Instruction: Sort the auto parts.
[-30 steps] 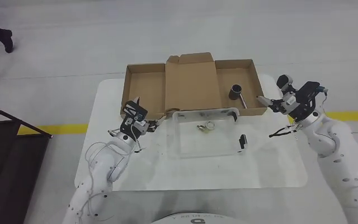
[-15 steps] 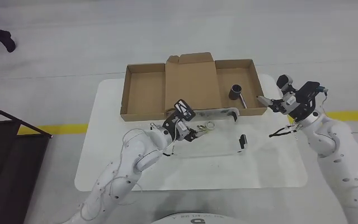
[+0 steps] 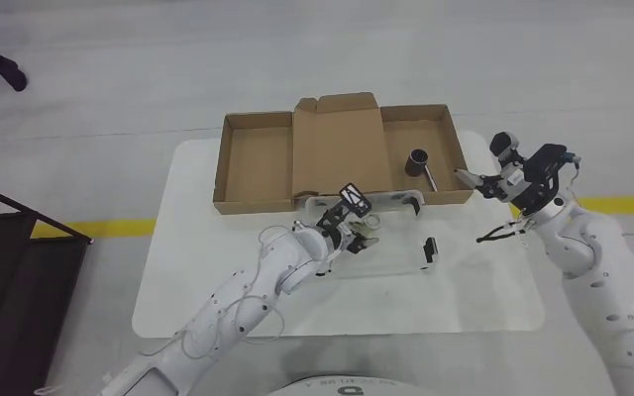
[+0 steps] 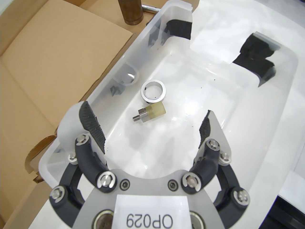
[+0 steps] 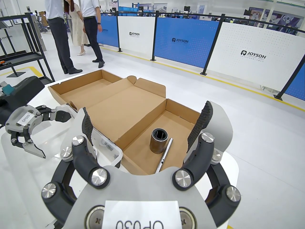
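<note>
Lying just beyond tool (image 4: 145, 108): stud (image 4: 152, 112)

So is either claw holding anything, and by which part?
Nothing held. Left claw is open over the clear bin, above the metal ring and threaded stud; right claw is open and empty near the cardboard box.

Left hand (image 4: 145, 110) carried a white label (image 4: 149, 215) with a short letter-number code. Right hand (image 5: 146, 107) had a matching label (image 5: 141, 215). White barrier panels (image 5: 252, 55) bore logo wordmarks.
</note>
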